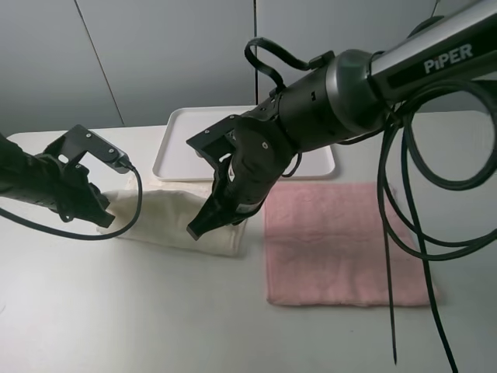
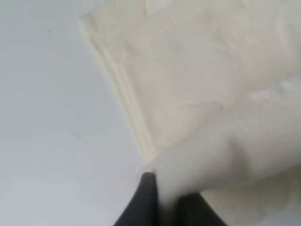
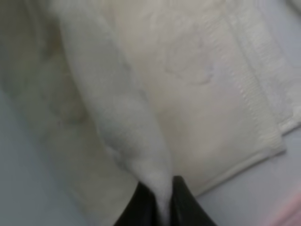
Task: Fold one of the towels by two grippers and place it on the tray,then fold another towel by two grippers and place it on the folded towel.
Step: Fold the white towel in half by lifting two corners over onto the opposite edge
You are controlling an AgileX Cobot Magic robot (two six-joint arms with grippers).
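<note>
White tabletop, one tray, two towels: left gripper and right gripper both pinch cream towel, pink towel alongside.

Showing off-white, unbroken but for a ribbed hem band and a faint raised figure, on the cream towel. Showing an even pale rose, plain, on the pink towel. Gleaming flat white on the tray. Wearing matte black on the left tool and the right tool, likewise on the looping cables. Carrying white "PiPER" lettering on the dark grey arm. Lying pale grey-white on the table, cooler grey on the wall behind.
</note>
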